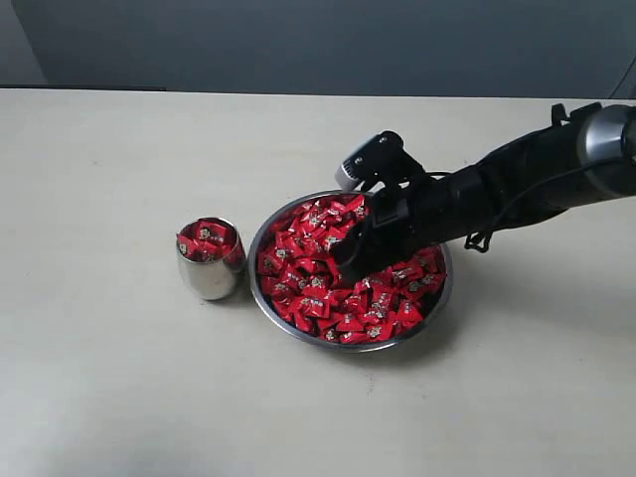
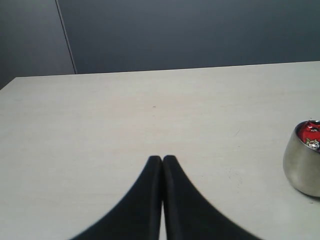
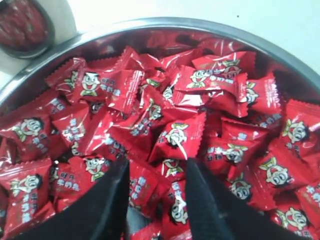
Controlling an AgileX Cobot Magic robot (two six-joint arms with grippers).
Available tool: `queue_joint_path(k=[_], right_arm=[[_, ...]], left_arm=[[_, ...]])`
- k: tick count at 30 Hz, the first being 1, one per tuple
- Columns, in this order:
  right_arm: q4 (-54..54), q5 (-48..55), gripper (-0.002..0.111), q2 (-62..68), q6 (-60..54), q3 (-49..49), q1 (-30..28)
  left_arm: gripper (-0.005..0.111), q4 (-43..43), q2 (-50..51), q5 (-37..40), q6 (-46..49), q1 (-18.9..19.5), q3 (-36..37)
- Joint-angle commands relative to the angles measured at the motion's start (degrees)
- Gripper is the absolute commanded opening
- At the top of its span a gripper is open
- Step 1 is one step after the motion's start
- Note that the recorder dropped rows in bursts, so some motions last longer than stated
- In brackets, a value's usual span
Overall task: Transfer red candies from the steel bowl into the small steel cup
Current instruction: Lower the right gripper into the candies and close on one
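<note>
The steel bowl is heaped with red candies in shiny wrappers. My right gripper is dipped into the pile near the bowl's middle. It is open, its black fingers spread with loose candies lying between them, none pinched. The small steel cup stands just left of the bowl and holds several red candies up to its brim. My left gripper is shut on nothing, over bare table with the cup off to one side; the exterior view does not show it.
The right arm reaches in from the right edge over the bowl's far rim. Pale tabletop surrounds bowl and cup, and a dark wall runs behind the table's far edge.
</note>
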Motion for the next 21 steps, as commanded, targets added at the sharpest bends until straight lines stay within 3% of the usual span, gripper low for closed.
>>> queue_joint_path(k=[1, 21], right_arm=[[0.92, 0.53, 0.036, 1.44, 0.21, -0.94, -0.14], [1.71, 2.49, 0.036, 3.12, 1.24, -1.58, -0.14]], left_arm=[[0.0, -0.16, -0.26, -0.11, -0.09, 0.03, 0.22], [0.0, -0.16, -0.26, -0.11, -0.09, 0.03, 0.22]])
